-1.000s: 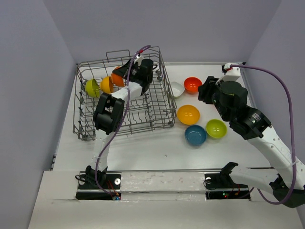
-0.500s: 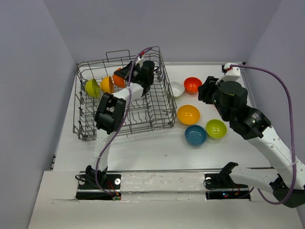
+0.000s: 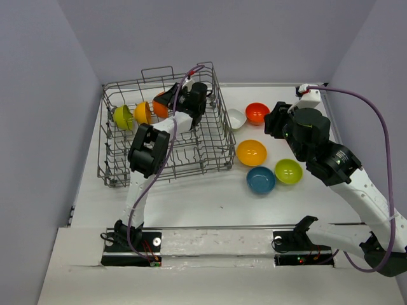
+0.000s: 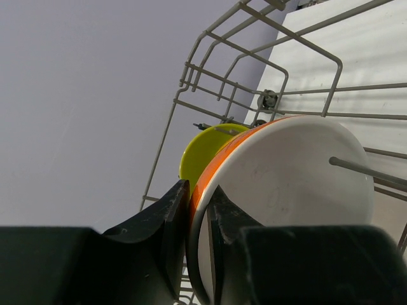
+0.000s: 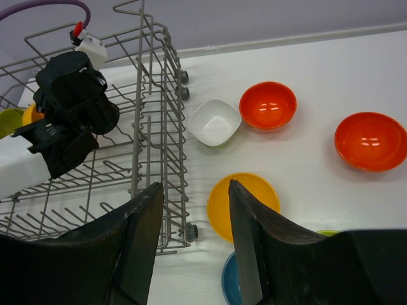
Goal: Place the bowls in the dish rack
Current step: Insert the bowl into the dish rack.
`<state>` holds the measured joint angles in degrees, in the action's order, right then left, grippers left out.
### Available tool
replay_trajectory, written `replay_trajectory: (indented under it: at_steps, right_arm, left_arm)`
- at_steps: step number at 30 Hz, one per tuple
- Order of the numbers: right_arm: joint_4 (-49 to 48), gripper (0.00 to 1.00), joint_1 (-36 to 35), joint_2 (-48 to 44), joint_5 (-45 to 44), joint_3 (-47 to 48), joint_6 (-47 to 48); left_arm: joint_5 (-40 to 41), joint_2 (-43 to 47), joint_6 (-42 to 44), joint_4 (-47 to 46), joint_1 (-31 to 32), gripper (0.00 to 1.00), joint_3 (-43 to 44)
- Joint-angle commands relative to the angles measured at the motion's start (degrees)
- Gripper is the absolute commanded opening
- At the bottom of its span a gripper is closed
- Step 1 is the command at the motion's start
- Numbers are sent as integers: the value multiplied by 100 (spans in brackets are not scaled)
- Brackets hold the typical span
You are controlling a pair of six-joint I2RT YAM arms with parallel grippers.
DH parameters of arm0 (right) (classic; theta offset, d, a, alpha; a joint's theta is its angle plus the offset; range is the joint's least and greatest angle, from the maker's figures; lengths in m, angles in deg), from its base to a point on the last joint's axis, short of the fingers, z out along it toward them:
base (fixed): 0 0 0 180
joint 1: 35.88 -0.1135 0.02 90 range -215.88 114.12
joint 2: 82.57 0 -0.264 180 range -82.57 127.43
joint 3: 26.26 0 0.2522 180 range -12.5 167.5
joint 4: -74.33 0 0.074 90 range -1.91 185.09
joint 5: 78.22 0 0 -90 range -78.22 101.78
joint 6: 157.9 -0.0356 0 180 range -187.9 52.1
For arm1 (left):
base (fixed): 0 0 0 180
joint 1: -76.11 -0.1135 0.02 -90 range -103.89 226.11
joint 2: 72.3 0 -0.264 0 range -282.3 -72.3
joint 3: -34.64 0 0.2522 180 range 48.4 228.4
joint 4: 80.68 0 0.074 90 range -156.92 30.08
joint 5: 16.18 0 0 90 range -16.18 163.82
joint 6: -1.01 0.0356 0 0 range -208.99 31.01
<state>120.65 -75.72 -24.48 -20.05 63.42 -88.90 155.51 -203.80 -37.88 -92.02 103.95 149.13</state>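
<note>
My left pincer straddled the rim of the red-orange bowl, which stood on edge in the dish rack beside an orange-yellow bowl. Whether it gripped or hung slack, I couldn't tell.

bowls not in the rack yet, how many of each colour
red-orange: 2
white: 1
orange-yellow: 1
teal: 1
lime green: 1
total: 6
</note>
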Motion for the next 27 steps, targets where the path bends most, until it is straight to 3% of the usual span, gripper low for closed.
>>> replay_trajectory:
  at_steps: [1,12,19,27]
  right_arm:
    - [-294,51,-51,-60,-7,-60,16]
    - [-302,51,-51,-52,11,-77,16]
    - [-302,52,-51,-34,28,-77,25]
    - [-311,52,-51,-34,28,-60,34]
  left_arm:
    - [93,-42,-128,-276,11,31,26]
    - [93,-112,-172,-267,11,34,17]
    - [66,-130,-154,-267,11,46,8]
    - [58,-148,-145,-267,11,53,26]
